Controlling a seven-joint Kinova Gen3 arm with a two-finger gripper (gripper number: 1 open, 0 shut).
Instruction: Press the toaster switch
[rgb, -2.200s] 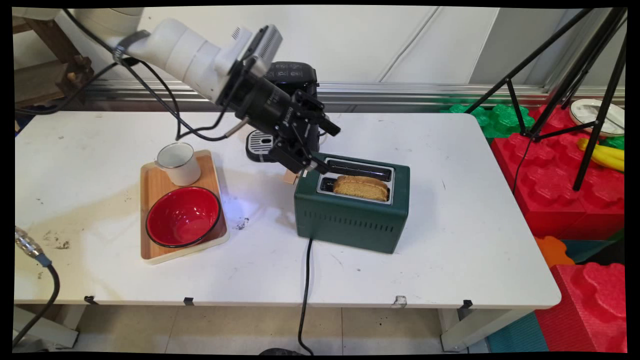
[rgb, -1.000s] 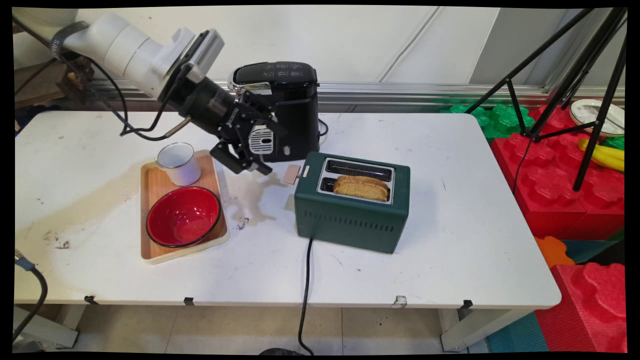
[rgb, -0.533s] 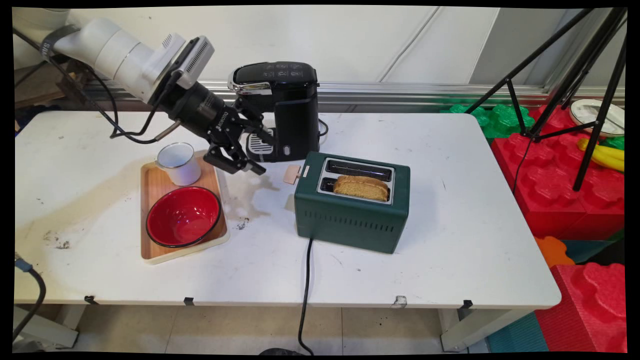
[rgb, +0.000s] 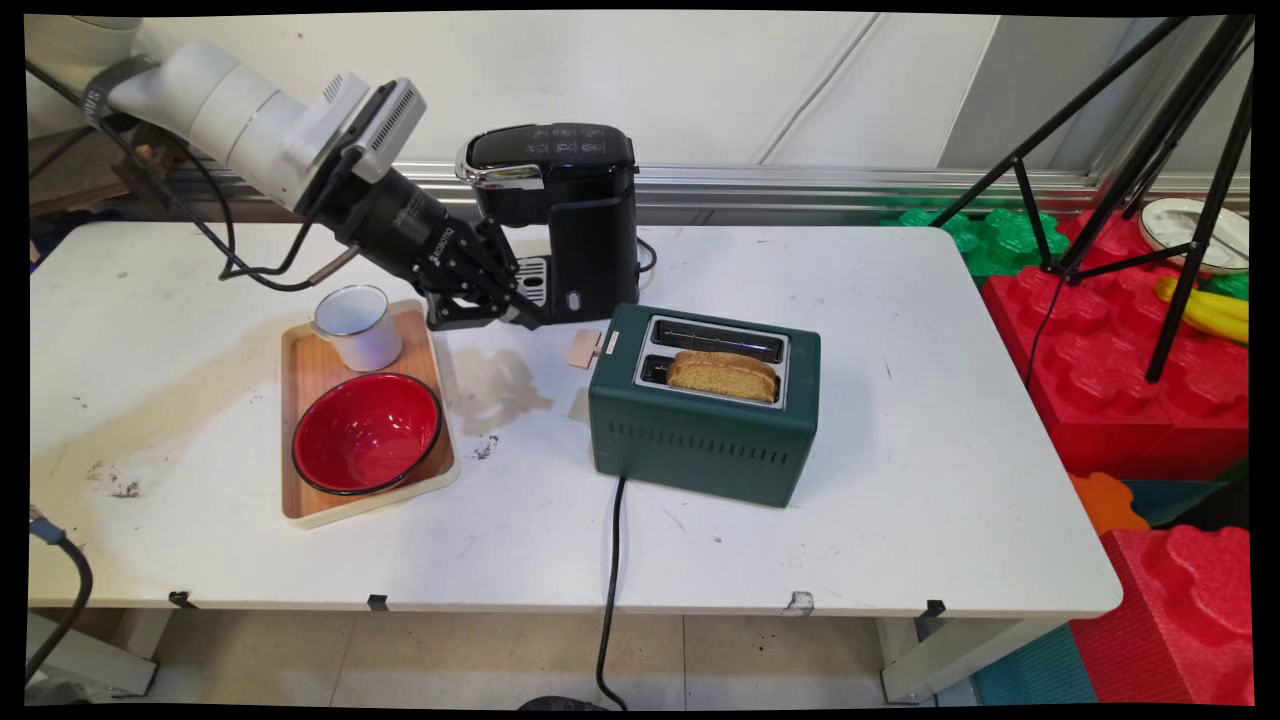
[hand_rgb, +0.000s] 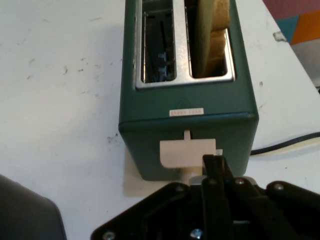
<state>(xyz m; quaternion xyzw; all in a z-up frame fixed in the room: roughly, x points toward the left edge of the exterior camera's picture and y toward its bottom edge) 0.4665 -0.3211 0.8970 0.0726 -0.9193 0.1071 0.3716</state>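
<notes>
Two fingers (hand_rgb: 210, 167) of the gripper (rgb: 525, 318) are sitting pressed together, holding nothing; the gripper is hanging low over the table (rgb: 900, 450), tips pointing toward 4 o'clock in the main view.

Nearest thing is the toaster's beige lever (rgb: 583, 349), lying just beside the tips at 4 o'clock, looking apart from them, with a small gap of bare table showing between; in the hand view the lever (hand_rgb: 187, 152) is sitting at 11 o'clock from the tips, close, contact not clear.

The green toaster (rgb: 700, 440) is lying with its long axis running roughly 9 to 3 o'clock, lever end facing the gripper; a bread slice (rgb: 722, 375) is standing in the near slot, and the far slot (rgb: 715, 340) is showing empty.

The black coffee machine (rgb: 570, 220) is standing right behind the gripper at 1 o'clock, crowding that side; open table is lying at 6 o'clock.

At 8 o'clock a wooden tray (rgb: 300, 370) is carrying a white mug (rgb: 355, 325) and a red bowl (rgb: 366, 432), both well apart from the tips.

The toaster's cord (rgb: 608, 580) is dropping over the table's near edge; a tripod (rgb: 1180, 150) and red foam blocks (rgb: 1130, 330) are sitting off the table at 3 o'clock.
</notes>
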